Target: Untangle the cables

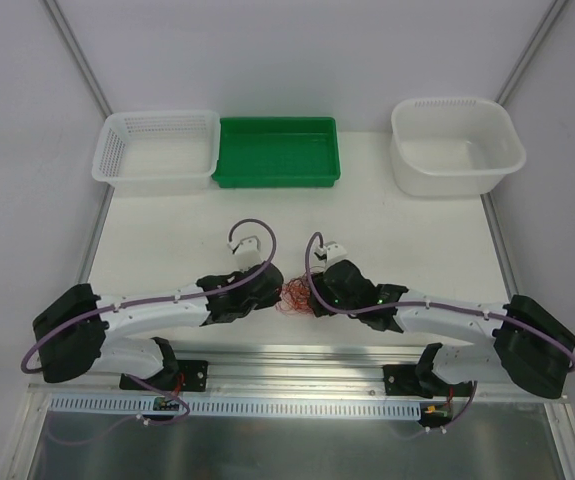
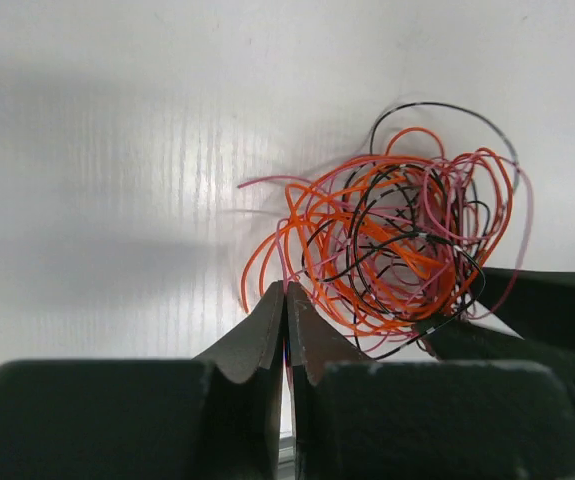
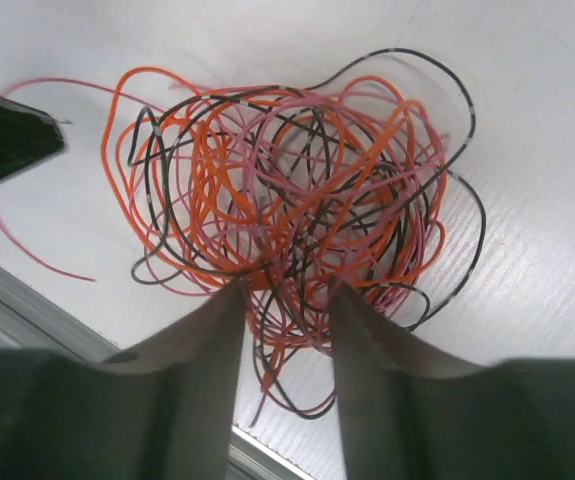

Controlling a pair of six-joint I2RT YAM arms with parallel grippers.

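Nearest, well this side of the cables (image 1: 293,297): a metal rail (image 1: 297,355) along the front edge of a white table (image 1: 167,240).

Just left of the cables, the left gripper (image 2: 286,290), fingers pressed tight together with no gap, tips at the rim of the tangle among orange strands. Impossible to tell whether any strand is caught between them. Just right of the cables, the right gripper (image 3: 285,295), fingers spread apart, with orange, pink and black strands running loose through the gap. From overhead, both sets of fingers hidden under black wrist housings (image 1: 242,290), and the cables reduced to a small reddish scribble between the two.

The cables themselves: one loose knot of hair-thin orange, pink and black wires lying on the table, loops crossing too densely to follow any single wire. A few stray ends out past the knot, one pink end toward the rail. In each wrist view, only a dark wedge of the opposite gripper beside the cables, the rest cut off by the frame.

Far beyond the cables, along the back of the table: a white mesh basket (image 1: 110,160) to the left, a green tray (image 1: 277,182) straight behind and touching the basket, a white tub (image 1: 457,178) to the right, well apart from the tray.
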